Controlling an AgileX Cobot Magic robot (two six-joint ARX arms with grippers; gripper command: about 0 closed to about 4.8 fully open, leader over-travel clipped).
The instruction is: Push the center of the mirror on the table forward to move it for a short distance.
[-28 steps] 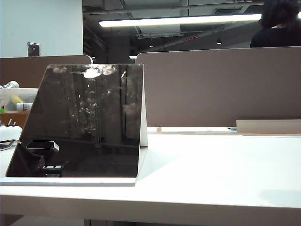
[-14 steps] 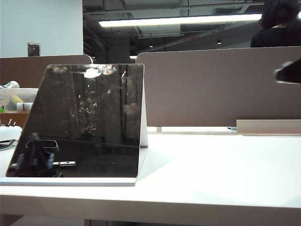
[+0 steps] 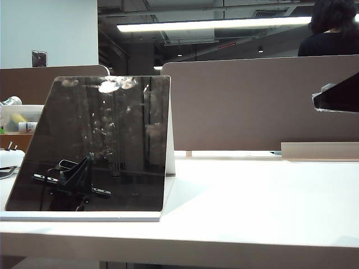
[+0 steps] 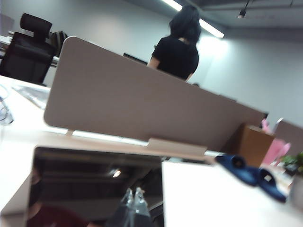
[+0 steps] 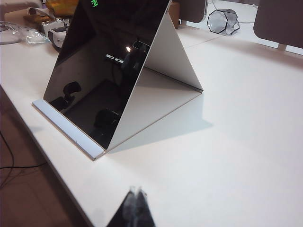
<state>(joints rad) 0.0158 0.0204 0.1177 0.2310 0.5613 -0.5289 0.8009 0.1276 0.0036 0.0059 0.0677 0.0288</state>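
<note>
The mirror is a square pane of dark, smudged glass with no frame, leaning back on a thin white base and a white rear support, so from the side it makes a tent shape. It stands near the table's front edge, toward its left end, with the base strip almost at the edge. The table is a flat white matte top with a thick front edge.
</note>
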